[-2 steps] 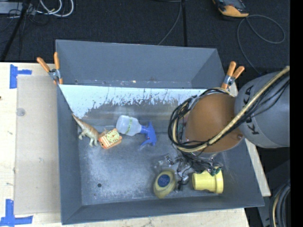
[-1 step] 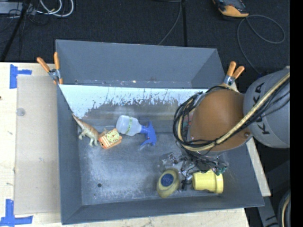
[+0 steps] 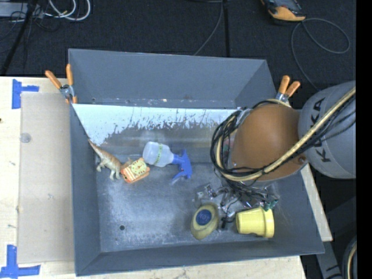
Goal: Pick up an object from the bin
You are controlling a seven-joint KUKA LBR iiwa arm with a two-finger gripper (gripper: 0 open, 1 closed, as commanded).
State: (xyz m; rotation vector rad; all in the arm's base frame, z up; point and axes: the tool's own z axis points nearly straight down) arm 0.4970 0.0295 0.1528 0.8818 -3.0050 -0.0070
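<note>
The arm (image 3: pixel 332 133) reaches into the grey metal bin (image 3: pixel 168 80) from the right, its wrist under an orange-brown domed cover (image 3: pixel 264 144) with black and yellow cables (image 3: pixel 223 145) looped round the cover's left side. Beneath the cover, the dark metal gripper (image 3: pixel 233 200) hangs low over the bin's front right corner. Whether it is open or closed cannot be told, as its parts merge into a dark tangle there, and nothing can be seen held in it. 2 things lie closest to it. A yellow plastic cup (image 3: pixel 254 222), apparently on its side, lies just in front of the gripper and slightly to its right. An olive-yellow round roll with a blue centre (image 3: pixel 203 220) lies just beside the cup on its left, near the bin's front wall. The gripper sits above the space between these 2, and contact with either cannot be made out. 3 more things lie well apart from it, towards the left and middle of the floor: a clear plastic spray bottle with a blue trigger head (image 3: pixel 165 157) lying on its side, a small orange and yellow block (image 3: pixel 135 171) just left of the bottle, and a tan toy dinosaur (image 3: pixel 106 160) touching or nearly touching that block, near the left wall.
</note>
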